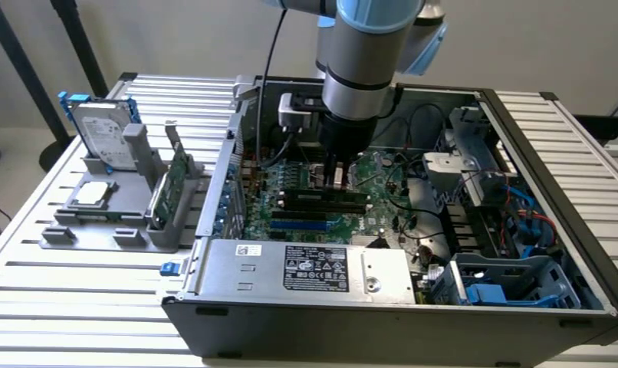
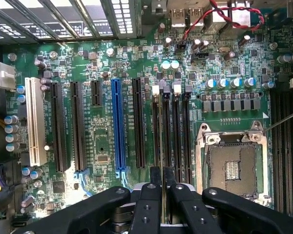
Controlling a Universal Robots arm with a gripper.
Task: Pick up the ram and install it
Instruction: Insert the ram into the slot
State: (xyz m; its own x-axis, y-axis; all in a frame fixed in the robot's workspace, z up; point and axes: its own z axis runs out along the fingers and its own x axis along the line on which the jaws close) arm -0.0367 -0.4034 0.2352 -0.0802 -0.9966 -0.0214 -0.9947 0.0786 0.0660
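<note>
Your hand (image 2: 162, 181) is clenched on the ram (image 2: 165, 141), holding it edge-on just above the black memory slots (image 2: 178, 136) on the motherboard (image 2: 100, 146), inside the open computer case (image 1: 554, 253), beside the empty processor socket (image 2: 233, 163)
</note>
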